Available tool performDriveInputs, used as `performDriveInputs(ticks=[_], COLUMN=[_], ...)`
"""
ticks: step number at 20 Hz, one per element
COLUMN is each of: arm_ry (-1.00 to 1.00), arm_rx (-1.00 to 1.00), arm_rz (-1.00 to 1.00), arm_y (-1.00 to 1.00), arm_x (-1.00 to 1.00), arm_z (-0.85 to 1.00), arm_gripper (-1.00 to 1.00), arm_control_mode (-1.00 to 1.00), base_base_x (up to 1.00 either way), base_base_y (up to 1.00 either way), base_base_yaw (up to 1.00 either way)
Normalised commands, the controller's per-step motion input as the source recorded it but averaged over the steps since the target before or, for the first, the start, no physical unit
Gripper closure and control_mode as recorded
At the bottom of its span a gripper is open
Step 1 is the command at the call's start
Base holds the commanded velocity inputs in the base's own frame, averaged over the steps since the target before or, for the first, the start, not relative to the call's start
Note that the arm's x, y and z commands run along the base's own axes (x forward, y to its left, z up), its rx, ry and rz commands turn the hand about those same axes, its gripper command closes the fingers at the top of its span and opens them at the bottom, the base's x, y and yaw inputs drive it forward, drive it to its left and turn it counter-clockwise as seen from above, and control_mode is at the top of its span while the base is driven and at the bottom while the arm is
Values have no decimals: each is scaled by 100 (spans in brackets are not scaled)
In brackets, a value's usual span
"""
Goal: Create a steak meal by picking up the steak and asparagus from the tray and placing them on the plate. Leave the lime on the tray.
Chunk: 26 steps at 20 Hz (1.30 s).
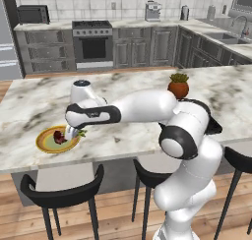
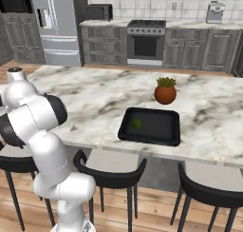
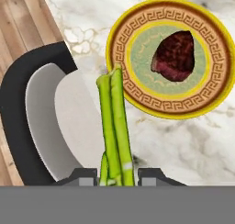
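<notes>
The plate [image 1: 42, 141] with its yellow-orange rim lies near the left front edge of the marble counter, and the dark red-brown steak [image 1: 59, 137] rests on it. My gripper [image 1: 74, 132] hangs just right of the plate, shut on the asparagus [image 1: 81, 133]. In the hand view the green asparagus stalks [image 3: 114, 122] run up from between my gripper's [image 3: 117, 175] fingers, their tips reaching the plate's [image 3: 120, 30] rim, with the steak [image 3: 174, 56] on the pale centre. The black tray [image 2: 156, 131] sits farther right, with the lime [image 2: 137, 123] on it.
A terracotta plant pot [image 2: 165, 94] stands behind the tray. Black stools [image 1: 61, 190] line the counter's front edge; one stool seat [image 3: 46, 122] lies below my hand, beside the counter edge. Cabinets and a stove are along the far wall.
</notes>
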Motion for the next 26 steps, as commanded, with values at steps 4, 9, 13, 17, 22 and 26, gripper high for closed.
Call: performDriveInputs(ticks=[4, 9, 13, 17, 22, 26], arm_ry=[0, 0, 0, 0, 0, 0], arm_rx=[-8, -6, -4, -2, -1, -1], arm_rz=[0, 0, 0, 0, 0, 0], arm_y=[54, 40, 22, 12, 16, 16], arm_x=[1, 10, 25, 37, 36, 30], arm_z=[-21, -25, -31, -30, -29, -32], arm_gripper=[100, 100, 100, 100, 100, 100], arm_control_mode=[-100, -100, -100, -100, -100, -100], base_base_x=[0, 0, 0, 0, 0, 0], base_base_y=[0, 0, 0, 0, 0, 0], base_base_yaw=[0, 0, 0, 0, 0, 0])
